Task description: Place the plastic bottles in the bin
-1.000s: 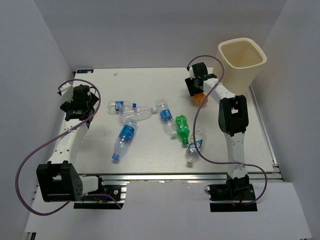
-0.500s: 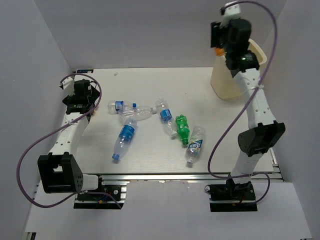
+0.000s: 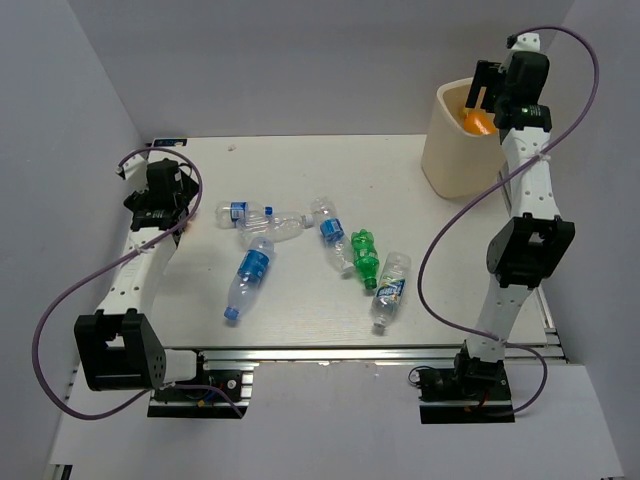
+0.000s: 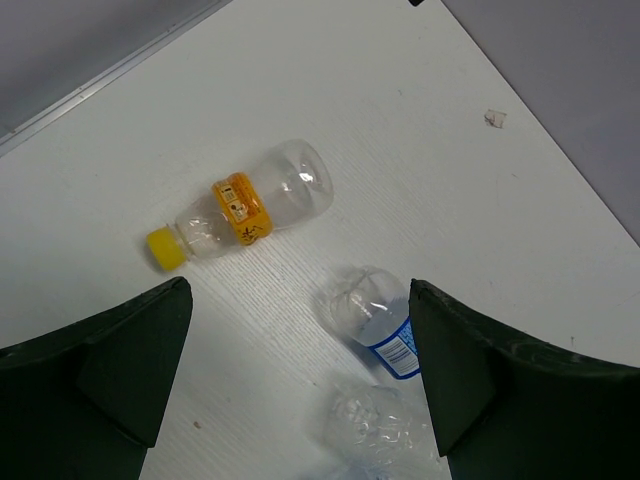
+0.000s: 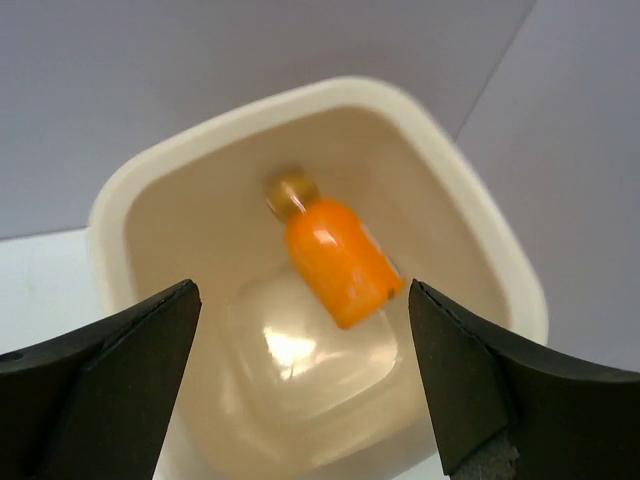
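Bottles: one in the bin, the others lying out on the table

Right claw [image 5: 302, 295] is standing wide, gripping nothing, and hanging straight over the bin [image 5: 108, 205]. Below it the orange bottle [image 5: 337, 262] is showing inside the bin, tilted, with its brownish cap towards the far wall and touching neither finger. Cannot tell whether it is resting on the bin floor. The bin is sitting at the far right corner of the table [image 3: 290, 160].

Left claw [image 4: 298, 292] is also gaping wide and empty, hovering above the far left of the table. Under it a yellow-cap bottle [image 4: 245, 205] is lying on its side, with a blue-label bottle [image 4: 376, 322] near it, apart. A crumpled bottle [image 4: 372, 422] is lying just beyond that one, at the edge of the wrist view.

From the top view, more clear bottles are lying flat in a loose group mid-table. The green bottle [image 3: 364, 258] is lying just beside another clear one [image 3: 389, 290], all well apart from the bin
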